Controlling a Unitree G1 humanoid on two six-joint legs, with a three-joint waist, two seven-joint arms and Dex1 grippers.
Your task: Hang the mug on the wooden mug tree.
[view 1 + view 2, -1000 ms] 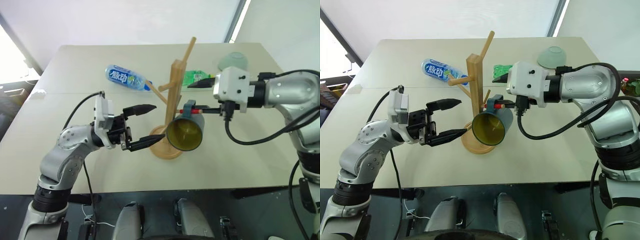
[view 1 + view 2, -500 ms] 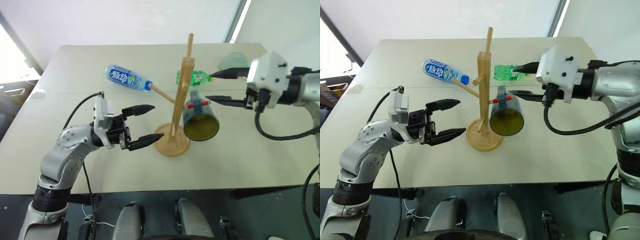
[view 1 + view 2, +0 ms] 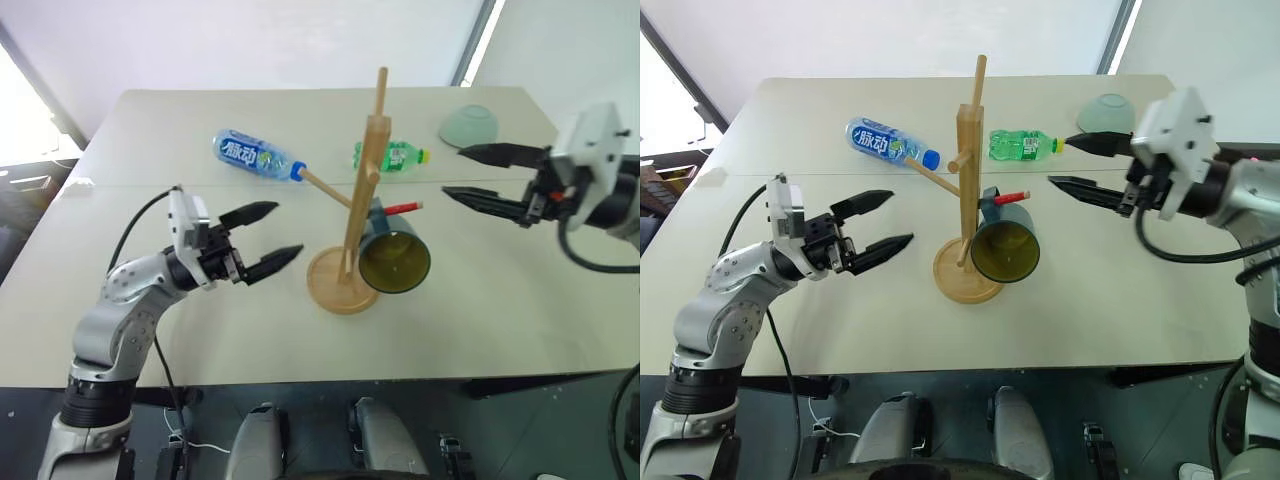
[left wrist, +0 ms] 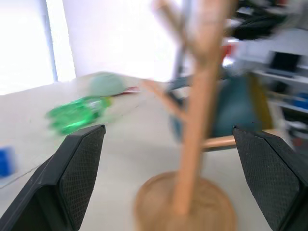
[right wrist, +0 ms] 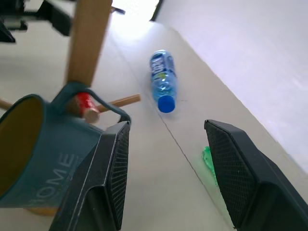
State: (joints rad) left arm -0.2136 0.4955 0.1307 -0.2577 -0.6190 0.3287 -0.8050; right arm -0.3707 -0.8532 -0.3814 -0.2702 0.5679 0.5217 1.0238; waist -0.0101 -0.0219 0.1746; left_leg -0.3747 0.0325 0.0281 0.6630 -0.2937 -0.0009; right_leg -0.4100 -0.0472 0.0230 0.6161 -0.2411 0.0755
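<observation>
Your right gripper [image 3: 1065, 162] is open and empty, fingers spread, hanging over the table [image 3: 1120, 300] to the right of the mug tree [image 3: 967, 215], clear of it. Your left gripper [image 3: 880, 220] is open and empty too, pointing at the tree from the left, with bare tabletop between its fingertips and the round base.

The mug [image 3: 1004, 245] hangs by its loop handle on the red-tipped peg [image 3: 1010, 198] on the tree's right side, tilted, mouth facing toward you and down. The right wrist view shows the handle looped over that peg just behind the red tip. The mug's lower edge sits close to the base disc; you can't tell if it touches. Its olive-yellow inside looks empty.

Open room: the near half of the table, on both sides of the base, is bare up to the front edge. The far half is busier: one blue-labelled bottle [image 3: 888, 143] lying left of the post, one green bottle [image 3: 1023, 146] lying right of it, one pale green bowl [image 3: 1106, 112] upside down near the far right corner, just behind your right gripper's fingers.

Count: one mug, one tree, two bottles, one bowl.
</observation>
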